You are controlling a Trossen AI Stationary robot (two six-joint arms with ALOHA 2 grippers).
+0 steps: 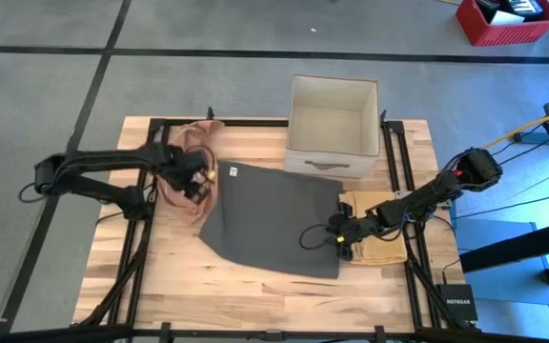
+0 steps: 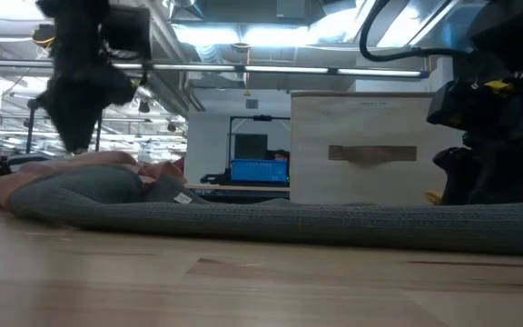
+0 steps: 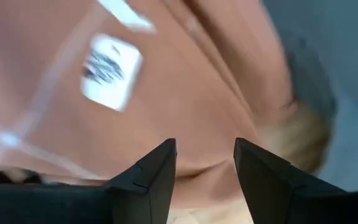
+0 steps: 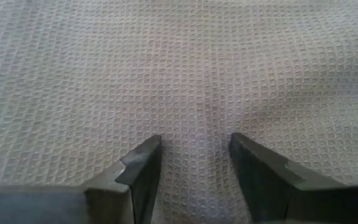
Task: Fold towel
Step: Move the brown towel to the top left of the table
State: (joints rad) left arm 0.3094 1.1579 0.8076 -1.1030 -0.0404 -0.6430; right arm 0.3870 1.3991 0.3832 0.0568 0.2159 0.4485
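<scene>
Both grippers, left (image 1: 198, 181) and right (image 1: 339, 233), hang released and empty at opposite edges of the grey towel (image 1: 270, 214) mid-frame; next, each must pinch an edge before 1 fold.

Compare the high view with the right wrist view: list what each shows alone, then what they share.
Only the high view shows the whole wooden table, the white box, the peach cloth under the left gripper, the tan cloth and the grey towel's outline. Only the right wrist view shows the waffle weave between the open fingers. Both show the grey towel with the right gripper at its edge.
</scene>
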